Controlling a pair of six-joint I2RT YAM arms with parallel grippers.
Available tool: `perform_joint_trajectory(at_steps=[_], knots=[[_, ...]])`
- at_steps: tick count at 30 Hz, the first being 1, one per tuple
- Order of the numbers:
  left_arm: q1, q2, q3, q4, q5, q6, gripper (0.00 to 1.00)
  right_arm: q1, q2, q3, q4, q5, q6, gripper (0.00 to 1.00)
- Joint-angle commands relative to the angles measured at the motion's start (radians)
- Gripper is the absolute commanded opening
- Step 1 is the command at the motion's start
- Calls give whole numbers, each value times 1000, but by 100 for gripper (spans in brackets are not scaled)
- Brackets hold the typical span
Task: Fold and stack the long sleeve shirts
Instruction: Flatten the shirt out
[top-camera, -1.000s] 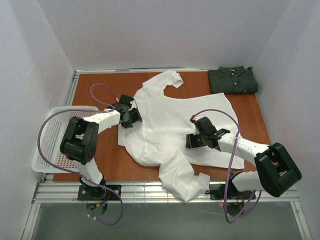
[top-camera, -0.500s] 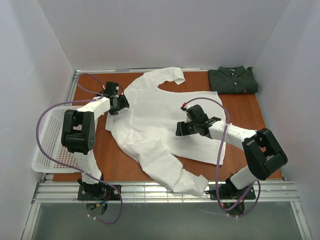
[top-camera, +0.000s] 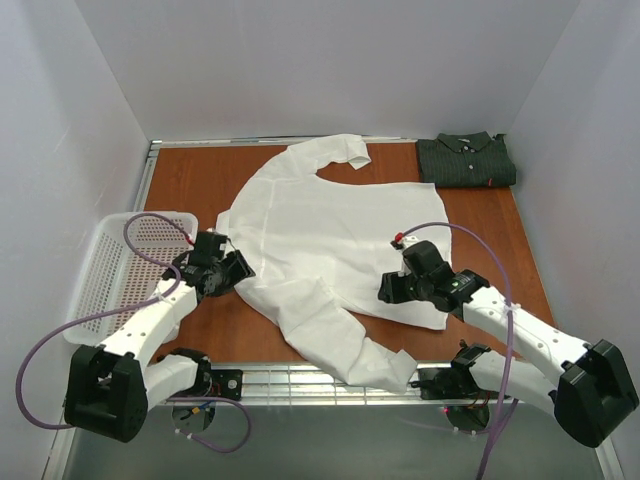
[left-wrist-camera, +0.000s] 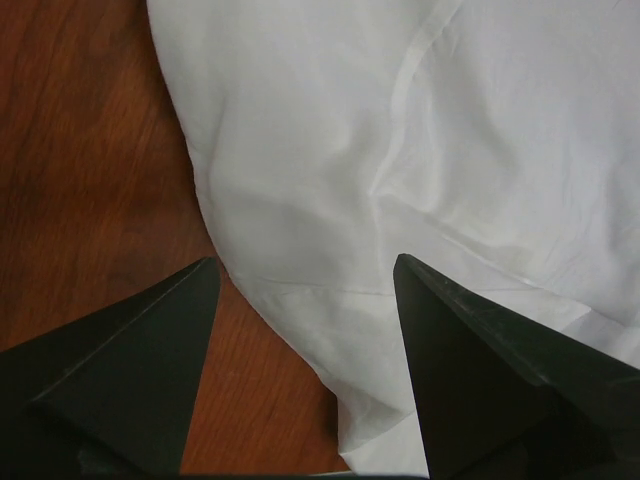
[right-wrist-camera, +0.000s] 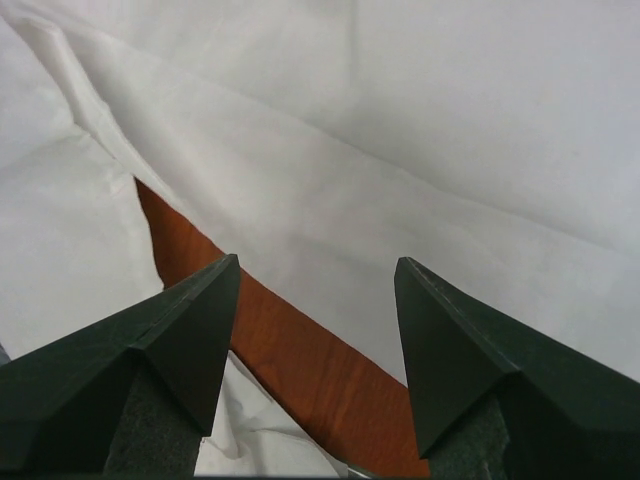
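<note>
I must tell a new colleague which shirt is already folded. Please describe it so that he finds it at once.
Look at the wooden table and go to its far right corner. There lies the dark grey-green shirt, folded into a neat rectangle, collar showing. Unlike the white shirt spread out mid-table, it is dark, compact and bears a small red tag.

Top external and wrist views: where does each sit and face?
Top external: above, behind the bases, looking down on table, white shirt, grey shirt, basket; both arms show.
Left wrist: on left arm, facing down at the white shirt's edge; open jaws show.
Right wrist: on right arm, facing the shirt's edge; open jaws show.
All share the white shirt.
</note>
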Motion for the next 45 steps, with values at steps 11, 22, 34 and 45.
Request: perform_joint_trajectory(at_steps=[11,22,34,45], knots=[[10,-23,-145,-2,28,-106,64,-260,-46,-79,-91,-12,46,57],[30,56,-101,-19,34,-55,58,-631,188,-75,109,-107,23,56],[47,-1,-78,-34,152,-80,55,-702,230,156,66,-95,-18,58],[36,-122,-55,-69,223,-89,57,-341,-72,122,-58,-296,-141,59]])
